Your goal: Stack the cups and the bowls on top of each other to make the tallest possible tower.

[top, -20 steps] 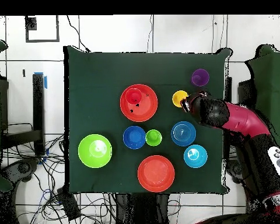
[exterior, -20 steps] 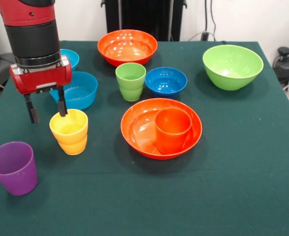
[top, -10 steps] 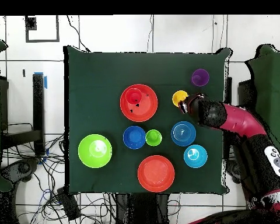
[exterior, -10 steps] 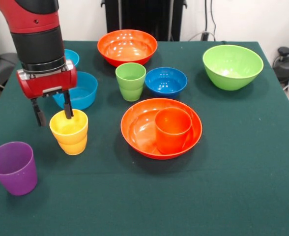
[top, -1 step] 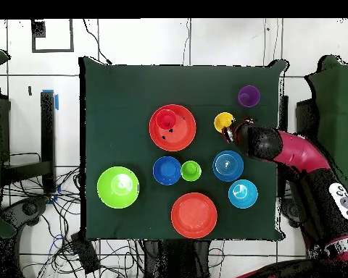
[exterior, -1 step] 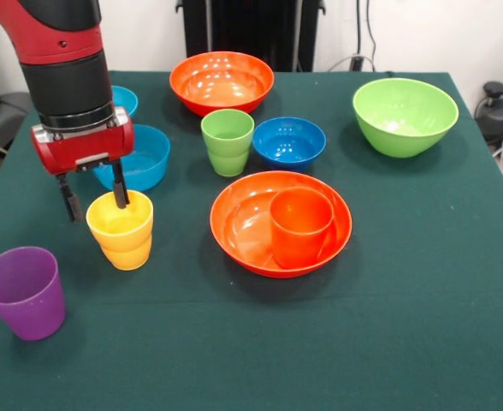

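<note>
gripper (exterior, -1 step: pixel 95 194) open, astride the yellow cup (exterior, -1 step: pixel 121 229) rim; pickup under way, closing judged next.

Four cups (exterior, -1 step: pixel 121 229), six bowls (exterior, -1 step: pixel 221 81).
</note>
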### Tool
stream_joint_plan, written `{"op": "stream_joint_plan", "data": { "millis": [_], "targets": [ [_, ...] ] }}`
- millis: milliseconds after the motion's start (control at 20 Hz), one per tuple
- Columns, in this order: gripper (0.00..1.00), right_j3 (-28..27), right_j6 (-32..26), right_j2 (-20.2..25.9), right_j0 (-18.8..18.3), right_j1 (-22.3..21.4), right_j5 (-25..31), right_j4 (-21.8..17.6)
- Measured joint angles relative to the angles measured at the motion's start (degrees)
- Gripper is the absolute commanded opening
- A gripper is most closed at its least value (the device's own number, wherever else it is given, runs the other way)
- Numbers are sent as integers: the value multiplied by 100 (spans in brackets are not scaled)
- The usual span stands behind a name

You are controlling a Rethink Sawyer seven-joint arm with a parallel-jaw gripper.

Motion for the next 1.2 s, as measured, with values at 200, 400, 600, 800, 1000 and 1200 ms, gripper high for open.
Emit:
{"op": "stream_joint_plan", "data": {
  "millis": [200,400,600,800,1000,1200],
  "targets": [
    [100,4,0,2,-8,0,-1,1],
    [100,7,0,5,-8,1,-41,-1],
    [100,7,0,12,-8,1,-136,1],
    [100,8,0,17,-8,5,-161,-1],
    [100,9,0,22,-9,8,-161,-1],
    [100,10,0,25,-9,11,-161,1]
  ]
}}
